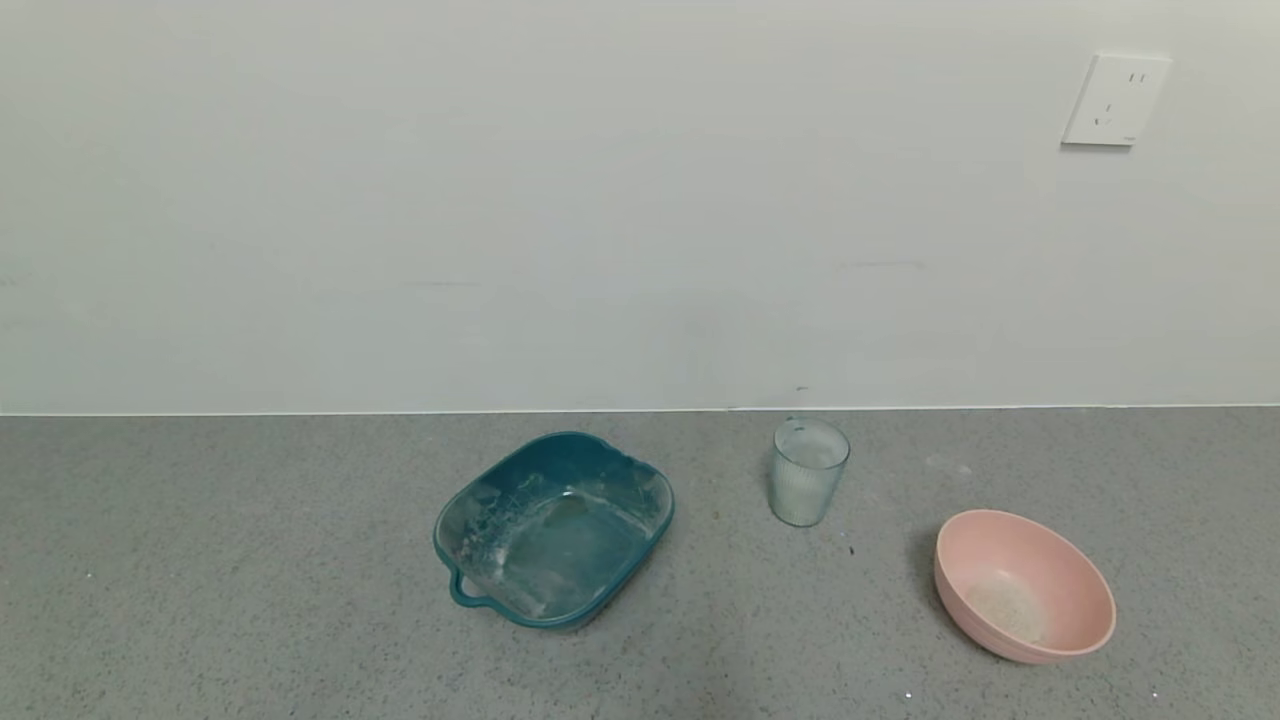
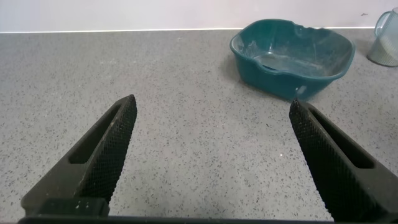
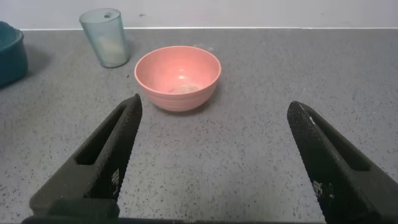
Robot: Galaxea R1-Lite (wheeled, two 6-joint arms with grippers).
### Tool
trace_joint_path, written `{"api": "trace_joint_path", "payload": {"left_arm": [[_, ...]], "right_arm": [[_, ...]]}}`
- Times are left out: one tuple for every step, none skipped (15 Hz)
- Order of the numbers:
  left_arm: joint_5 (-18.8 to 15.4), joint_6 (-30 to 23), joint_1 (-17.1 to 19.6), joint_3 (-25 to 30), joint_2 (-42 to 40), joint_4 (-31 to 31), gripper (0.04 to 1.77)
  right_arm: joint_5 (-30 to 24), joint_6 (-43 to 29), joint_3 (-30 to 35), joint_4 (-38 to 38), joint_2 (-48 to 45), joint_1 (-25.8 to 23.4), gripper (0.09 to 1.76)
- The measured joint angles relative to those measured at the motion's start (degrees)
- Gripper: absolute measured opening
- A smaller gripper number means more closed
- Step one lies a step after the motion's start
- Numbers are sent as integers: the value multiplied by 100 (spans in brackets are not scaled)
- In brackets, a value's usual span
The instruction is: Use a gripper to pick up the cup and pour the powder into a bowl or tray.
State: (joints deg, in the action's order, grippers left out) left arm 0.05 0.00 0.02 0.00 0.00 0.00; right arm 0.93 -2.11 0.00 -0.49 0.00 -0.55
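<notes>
The clear ribbed cup (image 1: 808, 472) stands upright on the grey counter near the wall, with white powder (image 3: 109, 46) inside; it also shows in the right wrist view (image 3: 104, 37) and at the edge of the left wrist view (image 2: 387, 38). The pale pink bowl (image 1: 1024, 584) sits to its front right with a little powder at its bottom (image 1: 1005, 606); it also shows in the right wrist view (image 3: 178, 77). My right gripper (image 3: 214, 111) is open and empty, short of the bowl. My left gripper (image 2: 212, 111) is open and empty over bare counter. Neither gripper shows in the head view.
A teal rounded-square tray (image 1: 553, 528) with a handle and powder smears sits left of the cup, also in the left wrist view (image 2: 291, 57). A white wall with a socket (image 1: 1115, 99) runs along the counter's back edge.
</notes>
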Motion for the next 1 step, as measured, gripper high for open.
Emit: {"api": "trace_joint_path", "payload": {"left_arm": [[2,0,-2,0,0,0,176]], "right_arm": [[-2,0,0,2,0,2,170]]}}
